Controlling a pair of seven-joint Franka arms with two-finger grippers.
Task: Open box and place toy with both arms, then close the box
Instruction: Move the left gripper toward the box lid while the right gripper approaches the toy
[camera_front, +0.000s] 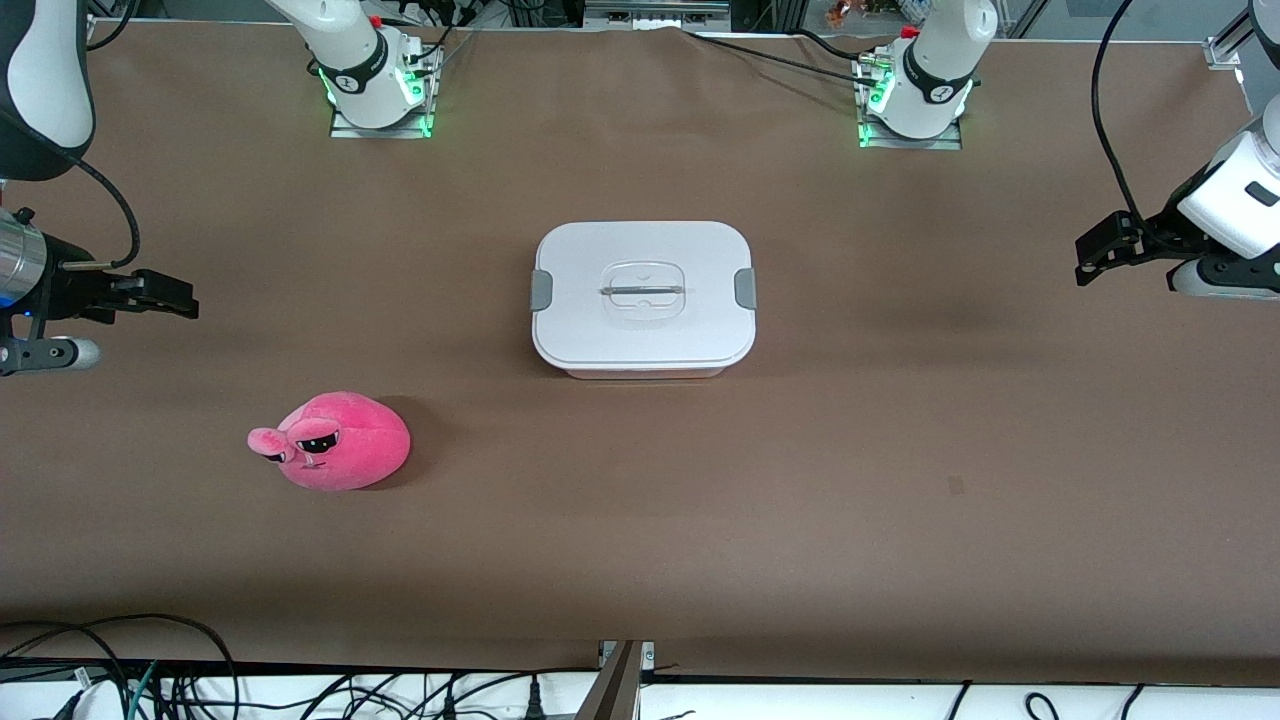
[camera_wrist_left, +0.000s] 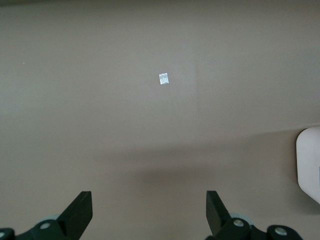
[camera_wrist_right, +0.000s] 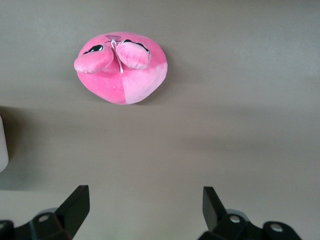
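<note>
Lid on, both grey side clips down, so from where I sit nothing is started: the box (camera_front: 643, 298) sits shut mid-table, white lid with its clear recessed handle (camera_front: 641, 291) facing up. Clips sit at the two short ends, one (camera_front: 541, 290) toward the right arm's end, one (camera_front: 745, 288) toward the left arm's end. The pink plush toy (camera_front: 333, 441) lies on the brown table (camera_front: 900, 480), nearer the front camera than the box and toward the right arm's end, well apart from it.

Right gripper (camera_front: 165, 295) hangs over the table edge at its own end, fingers spread wide, nothing between them; in the right wrist view its two black fingertips (camera_wrist_right: 77, 202) frame bare table, toy (camera_wrist_right: 121, 67) ahead. Left gripper (camera_front: 1100, 250) hovers over its end of the table, also released and empty; the left wrist view shows spread fingertips (camera_wrist_left: 80, 207), a small pale tape square (camera_wrist_left: 163, 78) on the cloth and a sliver of the box (camera_wrist_left: 309, 162) at the frame edge.

Step in hand, as I read it: unlatch and lift the lid. I'd bring each arm in toward the clip on its own end so they don't cross, flip both clips before pulling, otherwise the tub likely drags along. Then lift by the handle, squarely, and park the lid clear of the toy's path. Translucent tub looks light, so one arm bracing it seems wise. Toy is soft, so pinch the body, not the snout.
</note>
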